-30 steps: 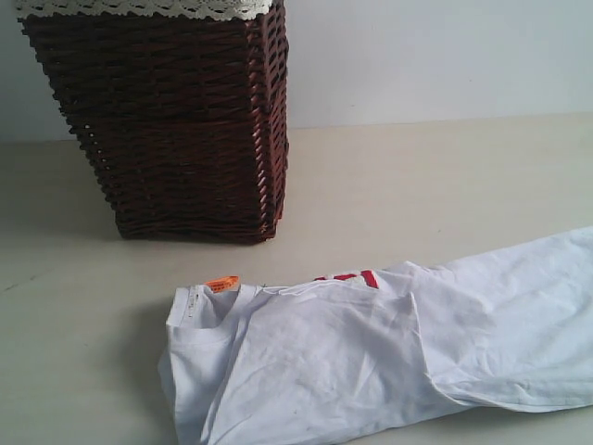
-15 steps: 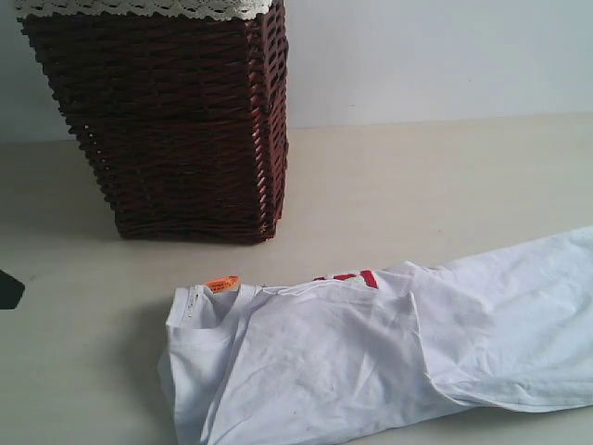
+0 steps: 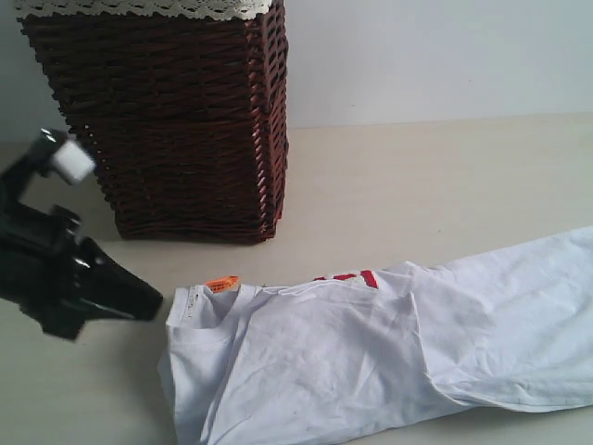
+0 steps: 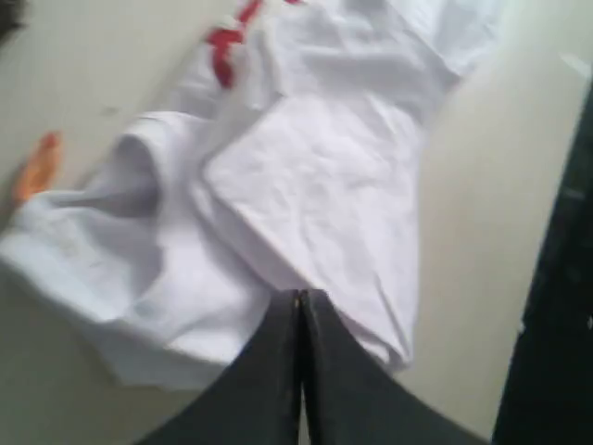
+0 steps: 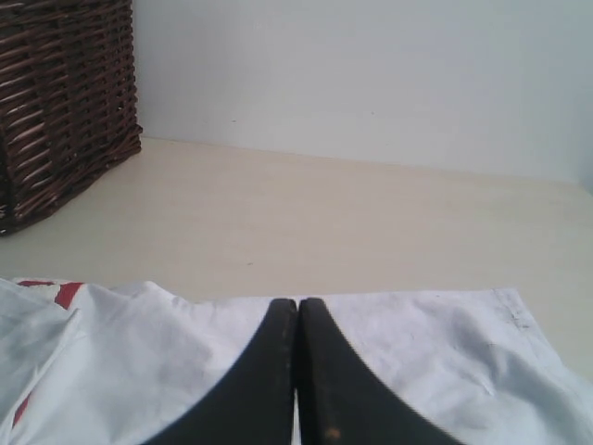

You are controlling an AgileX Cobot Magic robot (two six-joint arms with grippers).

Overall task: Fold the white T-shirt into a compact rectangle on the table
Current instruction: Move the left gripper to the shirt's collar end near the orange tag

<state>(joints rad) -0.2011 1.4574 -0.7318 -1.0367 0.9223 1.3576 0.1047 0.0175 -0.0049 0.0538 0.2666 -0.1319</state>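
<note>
Exterior view: the white T-shirt (image 3: 371,362) is seen lying on the table (image 3: 426,176) in the near part of the picture, running from the lower middle out past the right edge. The cloth is soft, matte cotton, gathered lengthwise into a long, creased band with overlapping folds. A small orange neck tag (image 3: 220,284) is noted at the collar end, which lies toward the left. A short strip of red lettering (image 3: 357,277) shows along the far edge. The table is smooth and pale cream. A brown wicker basket (image 3: 176,130), tightly woven in horizontal ribs and trimmed with white lace edging (image 3: 139,7), stands behind the shirt and apart from it, before a plain pale wall (image 3: 445,56).

Left gripper (image 3: 156,304): the black, tapered fingers are pressed together with no gap, and nothing is held. The tip is placed just beside the collar end of the shirt; whether cloth is touched cannot be told. In the left wrist view the closed tips are seen over a folded white panel, and the picture is blurred.

Right gripper (image 5: 296,302): recorded from the right wrist view. The black fingers are closed tip to tip and nothing is gripped. They are set above the straight hem edge of the shirt; contact cannot be judged.
</note>
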